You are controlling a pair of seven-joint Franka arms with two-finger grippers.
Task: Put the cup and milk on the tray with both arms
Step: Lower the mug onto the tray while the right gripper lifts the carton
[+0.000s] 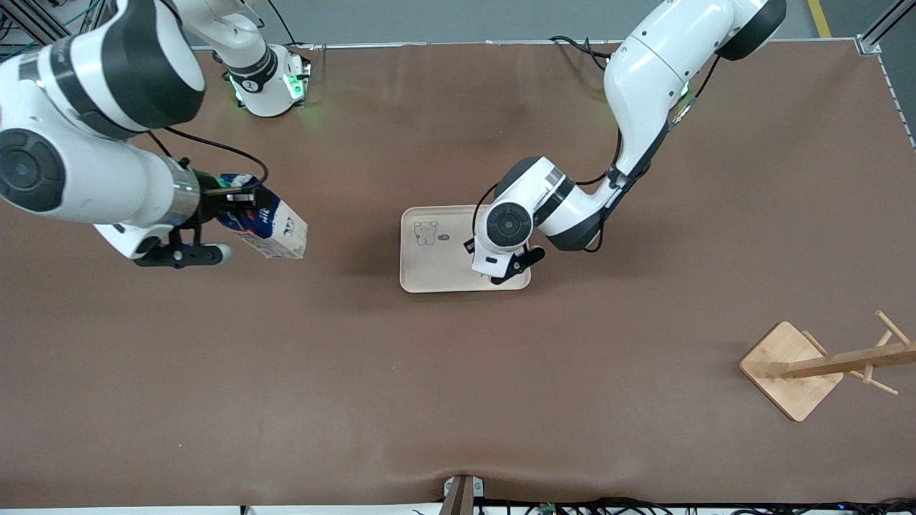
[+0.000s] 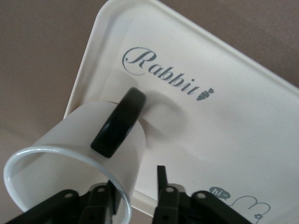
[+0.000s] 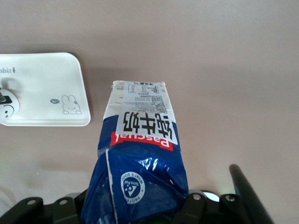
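Observation:
The cream tray (image 1: 444,265) lies in the middle of the table. The white cup (image 2: 79,154) with its black handle (image 2: 117,123) stands on the tray's corner farther from the camera, toward the left arm's end. In the front view the left wrist hides it. My left gripper (image 1: 509,275) (image 2: 135,184) is open, one finger inside the cup's rim and one outside. My right gripper (image 1: 240,204) is shut on the blue and white milk carton (image 1: 268,225) (image 3: 140,140) and holds it tilted in the air over the right arm's end of the table. The right wrist view also shows the tray (image 3: 42,88) and the cup's smiley face (image 3: 7,109).
A wooden rack (image 1: 794,368) with pegs stands toward the left arm's end, nearer the camera than the tray. Bare brown table lies between the milk and the tray. The rest of the tray's surface (image 2: 224,121) is bare.

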